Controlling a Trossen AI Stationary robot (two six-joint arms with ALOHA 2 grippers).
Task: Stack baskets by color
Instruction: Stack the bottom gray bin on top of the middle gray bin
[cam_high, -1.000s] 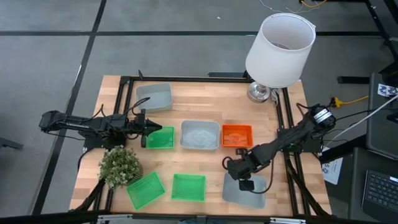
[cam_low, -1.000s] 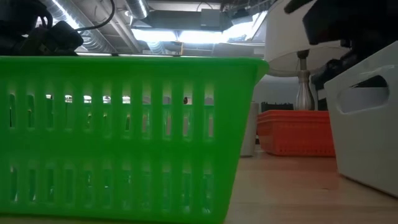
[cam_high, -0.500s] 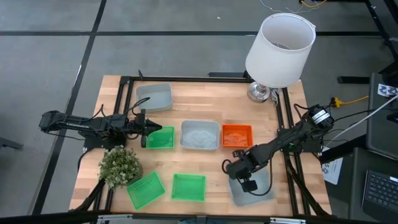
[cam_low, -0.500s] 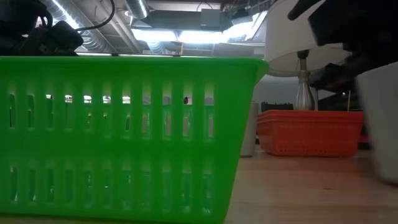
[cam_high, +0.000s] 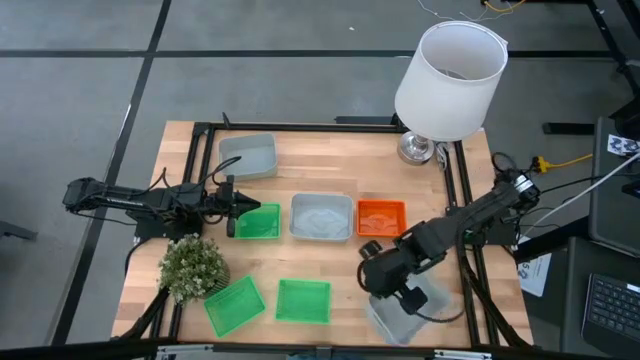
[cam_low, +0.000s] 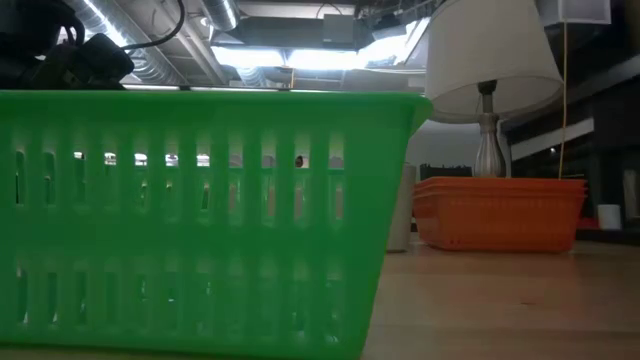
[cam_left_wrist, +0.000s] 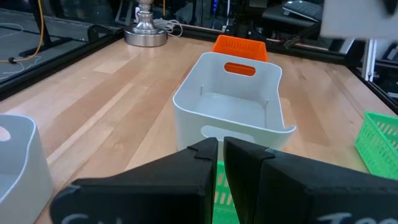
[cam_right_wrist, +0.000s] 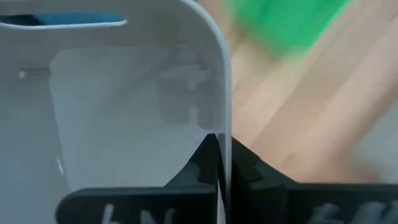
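High view: right gripper (cam_high: 400, 297) sits near front-right of table (cam_high: 330, 150), fingers pinched on wall of a grey basket (cam_high: 405, 318). Right wrist view confirms: both fingers clamp the thin wall of that grey basket (cam_right_wrist: 124, 112), one inside, one outside. Basket looks tilted, at front-right edge; lifted or dragging, can't tell.

Left gripper (cam_high: 235, 208) is at table's left side, tip above the left rim of a green basket (cam_high: 259, 222). Left wrist view: fingers (cam_left_wrist: 205, 163) nearly together w/ only a thin slit between; green basket (cam_left_wrist: 217, 186) rim shows in the slit and below it. Not a pinch on the green wall; closed and idle above it.

Other baskets:
- grey basket #2 (cam_high: 322, 217) at table centre, just right of the green one
- orange stack (cam_high: 381, 218) just right of that; low view shows several nested rims on orange stack (cam_low: 495, 212)
- grey basket #3 (cam_high: 248, 156) at back-left
- two more green baskets at front: one (cam_high: 234, 304) skewed, one (cam_high: 303, 300) square to table edge, near each other but apart

Non-task: plant (cam_high: 192, 266) front-left, touching or just beside the skewed green basket; lamp (cam_high: 449, 80) back-right corner.

Low view: nearest green basket (cam_low: 200, 220) fills most of frame.
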